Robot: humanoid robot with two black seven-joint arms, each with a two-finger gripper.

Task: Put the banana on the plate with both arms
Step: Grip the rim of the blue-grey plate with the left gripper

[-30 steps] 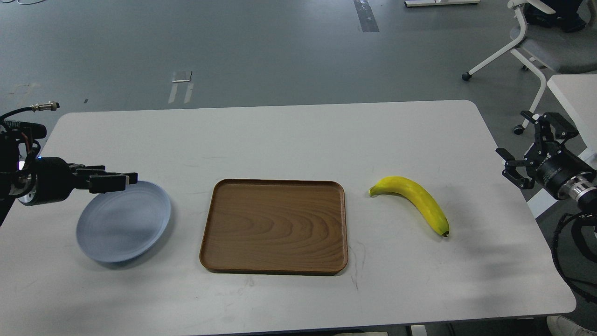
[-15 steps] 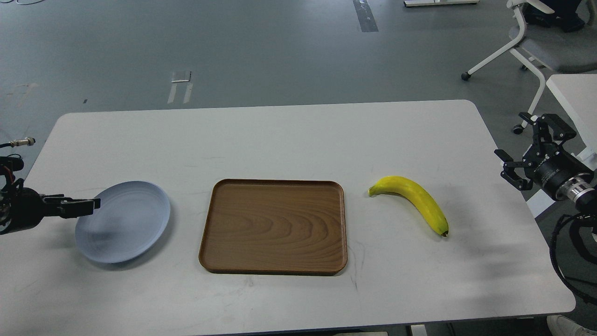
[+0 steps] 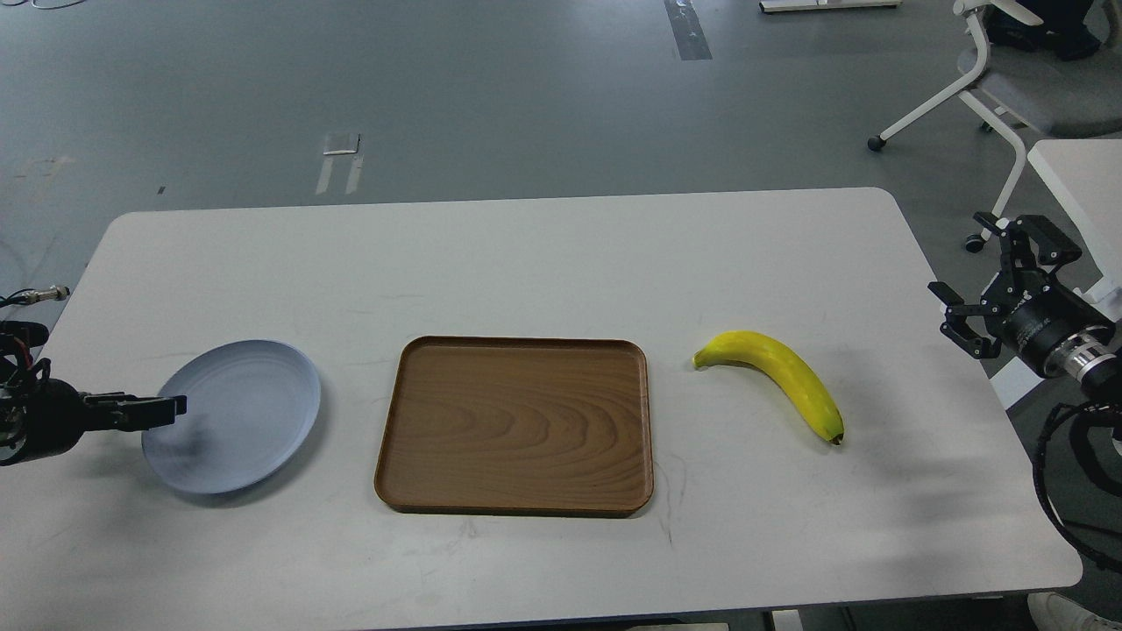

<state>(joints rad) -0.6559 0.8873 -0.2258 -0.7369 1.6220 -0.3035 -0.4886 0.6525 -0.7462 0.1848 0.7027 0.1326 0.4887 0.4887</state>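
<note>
The yellow banana (image 3: 779,377) lies on the white table (image 3: 526,254), right of centre, stem end to the left and dark tip toward the front. The pale blue-grey plate (image 3: 241,416) lies flat at the front left. My left gripper (image 3: 171,408) is low at the plate's left rim, its tip over the edge. Its fingers are seen side-on and dark, so I cannot tell them apart. My right gripper (image 3: 958,256) hovers off the table's right edge, well right of the banana, with its prongs spread and empty.
A rectangular brown wooden tray (image 3: 515,425) lies between the plate and the banana. A white office chair (image 3: 1008,79) stands on the floor at the back right. A second white table (image 3: 1082,188) lies just behind my right arm.
My left gripper has dropped from above the plate's far-left rim and pulled back left, down to the plate's left edge. The right gripper, banana, plate and tray have barely moved.
</note>
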